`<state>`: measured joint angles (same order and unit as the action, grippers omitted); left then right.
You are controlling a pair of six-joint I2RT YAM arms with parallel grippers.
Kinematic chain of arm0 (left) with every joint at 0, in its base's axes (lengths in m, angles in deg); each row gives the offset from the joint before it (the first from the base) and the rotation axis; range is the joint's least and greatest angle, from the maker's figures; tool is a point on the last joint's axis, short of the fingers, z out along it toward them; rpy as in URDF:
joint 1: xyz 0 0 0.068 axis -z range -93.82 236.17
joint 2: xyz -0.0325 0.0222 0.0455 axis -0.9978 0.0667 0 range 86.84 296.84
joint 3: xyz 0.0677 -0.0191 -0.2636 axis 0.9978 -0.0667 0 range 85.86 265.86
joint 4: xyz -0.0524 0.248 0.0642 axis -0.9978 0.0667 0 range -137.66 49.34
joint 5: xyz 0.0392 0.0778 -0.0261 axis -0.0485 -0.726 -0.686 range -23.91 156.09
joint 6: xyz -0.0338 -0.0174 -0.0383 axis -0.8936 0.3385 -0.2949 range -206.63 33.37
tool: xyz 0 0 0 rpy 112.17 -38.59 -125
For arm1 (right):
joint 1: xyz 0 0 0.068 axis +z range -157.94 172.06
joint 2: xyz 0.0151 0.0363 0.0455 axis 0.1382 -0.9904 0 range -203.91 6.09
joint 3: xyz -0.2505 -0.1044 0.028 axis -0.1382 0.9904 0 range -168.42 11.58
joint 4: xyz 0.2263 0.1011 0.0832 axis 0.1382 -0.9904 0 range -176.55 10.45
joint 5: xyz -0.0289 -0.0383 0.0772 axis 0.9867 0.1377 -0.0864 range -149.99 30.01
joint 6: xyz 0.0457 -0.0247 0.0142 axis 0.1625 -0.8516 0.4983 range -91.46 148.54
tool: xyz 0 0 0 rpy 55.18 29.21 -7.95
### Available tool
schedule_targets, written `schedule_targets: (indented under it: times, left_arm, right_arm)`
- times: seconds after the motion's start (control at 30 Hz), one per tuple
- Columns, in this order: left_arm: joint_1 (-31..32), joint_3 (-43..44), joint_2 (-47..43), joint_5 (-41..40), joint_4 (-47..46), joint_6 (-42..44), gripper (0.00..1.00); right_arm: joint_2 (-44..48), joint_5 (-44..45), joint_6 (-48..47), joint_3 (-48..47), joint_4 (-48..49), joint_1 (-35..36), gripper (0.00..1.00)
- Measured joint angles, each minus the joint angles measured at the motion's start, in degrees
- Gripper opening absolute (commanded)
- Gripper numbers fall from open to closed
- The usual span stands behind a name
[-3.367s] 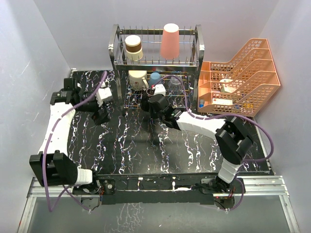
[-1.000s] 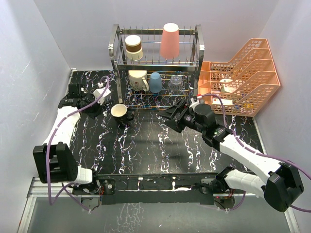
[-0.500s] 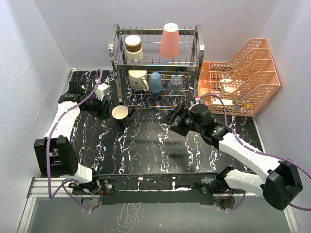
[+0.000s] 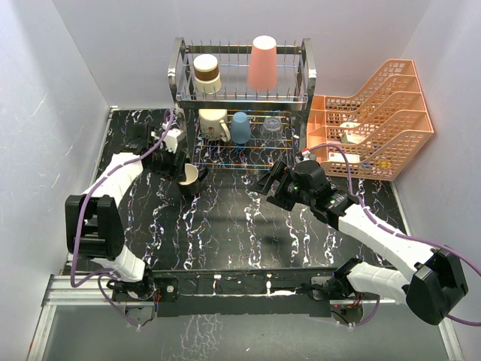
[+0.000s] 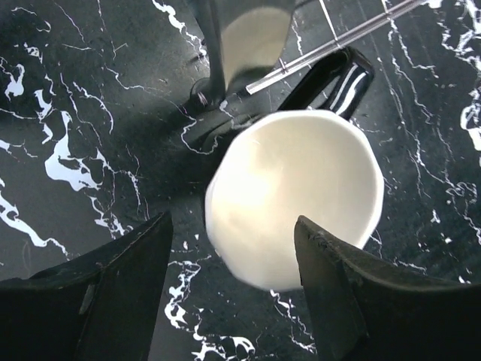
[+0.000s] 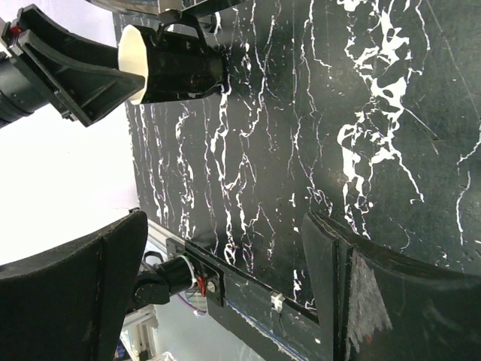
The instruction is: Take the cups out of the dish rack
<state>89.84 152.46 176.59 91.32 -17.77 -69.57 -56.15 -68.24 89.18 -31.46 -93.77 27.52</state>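
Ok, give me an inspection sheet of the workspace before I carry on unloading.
Surface: black marble-pattern table with white veins.
Job's things: two-tier steel wire dish rack holds brown-and-cream cup and tall salmon-pink tumbler on top; cream mug, blue cup, clear glass below. Black mug with cream inside stands upright on the table.
Clutter: stacked orange plastic mesh trays right of the rack.
Grippers: left jaws open above the black mug; right jaws open, empty.
Cables: purple cables run along both arms.
Surroundings: plain pale walls.
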Motion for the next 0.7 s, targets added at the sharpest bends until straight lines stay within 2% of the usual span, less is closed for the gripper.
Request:
schedule_targets:
  times: [0.1, 0.3, 0.4, 0.43, 0.7]
  left_arm:
    - [1.3, 0.0, 1.7, -3.2, -1.3, -1.4, 0.55]
    - [1.7, 0.0, 3.9, -5.9, -2.3, -3.5, 0.17]
    - [1.7, 0.0, 3.9, -6.1, -2.9, -4.3, 0.02]
    - [1.7, 0.0, 3.9, -6.6, -2.7, -4.0, 0.00]
    - [1.0, 0.4, 3.9, -8.7, -0.6, -2.9, 0.00]
  right_arm:
    - [0.0, 0.2, -0.6, 0.0, -0.9, 0.0, 0.85]
    - [0.0, 0.9, -1.7, -0.2, -2.2, 0.0, 0.82]
    - [0.0, 1.4, -2.5, -1.0, -3.0, 0.0, 0.81]
    - [0.0, 1.7, -2.9, -1.6, -3.5, 0.0, 0.80]
    - [-0.4, 4.3, -6.5, -4.5, -5.5, 0.0, 0.79]
